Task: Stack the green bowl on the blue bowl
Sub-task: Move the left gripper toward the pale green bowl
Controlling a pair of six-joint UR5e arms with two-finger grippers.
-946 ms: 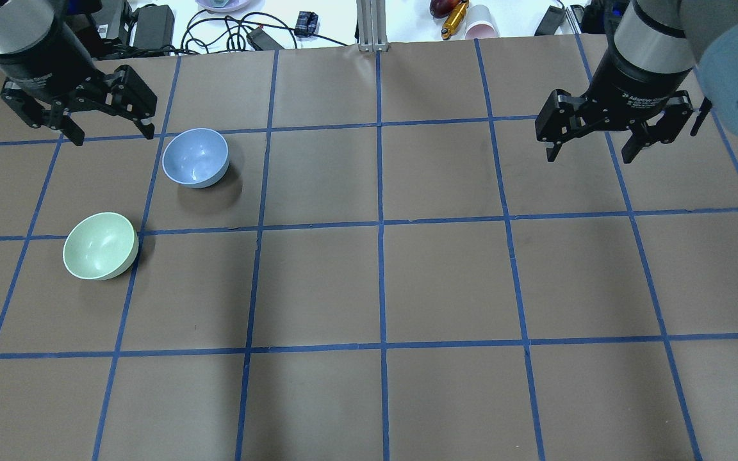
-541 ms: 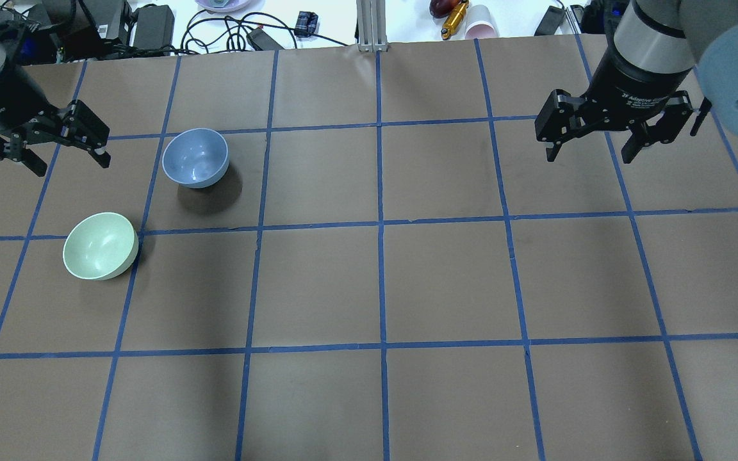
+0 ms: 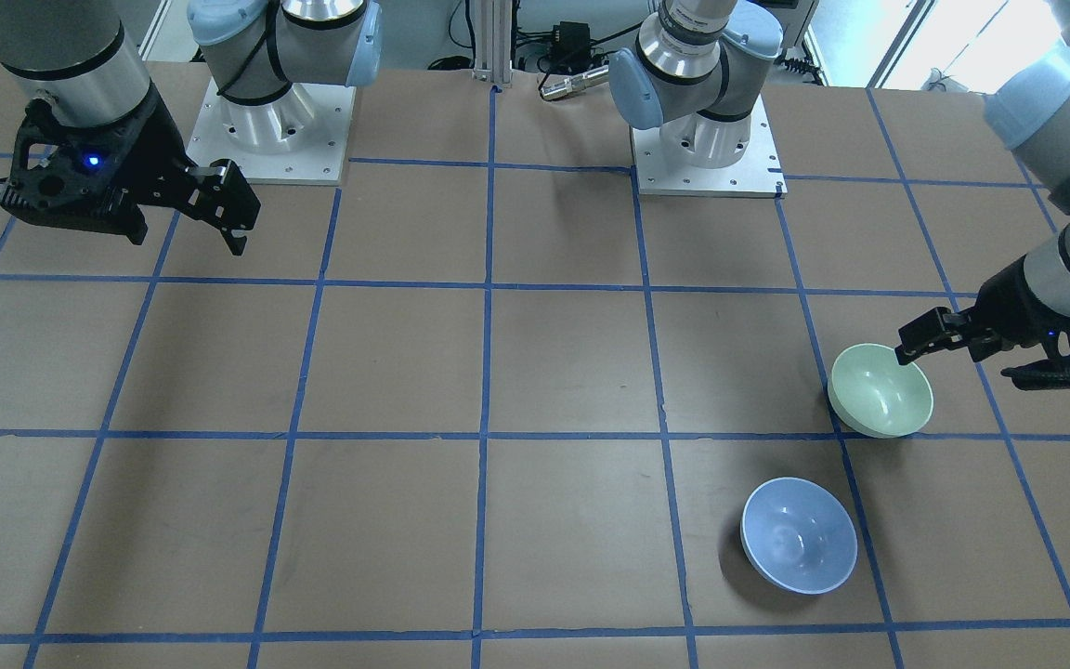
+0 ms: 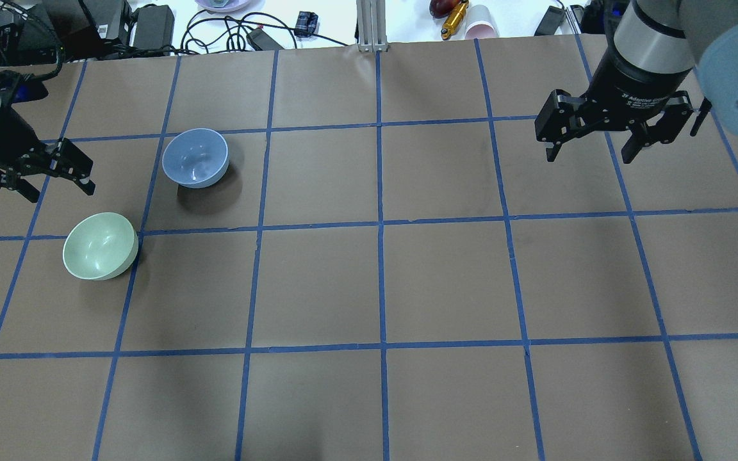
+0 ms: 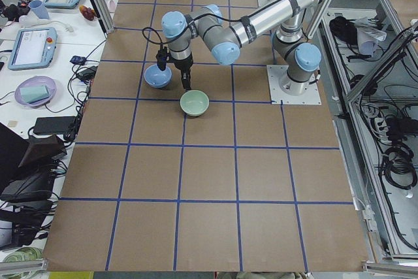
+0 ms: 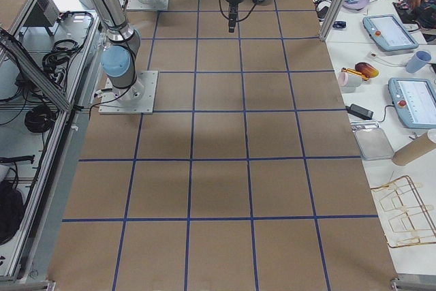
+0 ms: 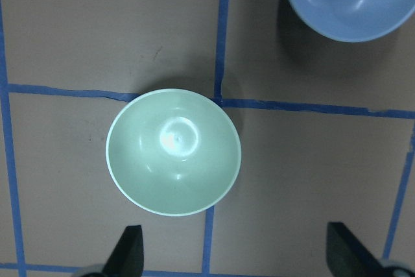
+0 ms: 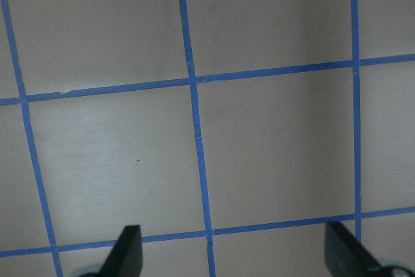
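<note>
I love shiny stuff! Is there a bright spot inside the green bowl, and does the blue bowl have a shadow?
Left wrist view: yes, the green bowl has a white glare spot at its middle. Overhead view: the blue bowl throws a dark shadow on the table beside it.

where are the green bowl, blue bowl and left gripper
green bowl (image 4: 100,246): overhead view, middle of its inside
blue bowl (image 4: 195,157): overhead view, middle of its inside
left gripper (image 4: 59,192): overhead view, midway between its fingertips
</note>
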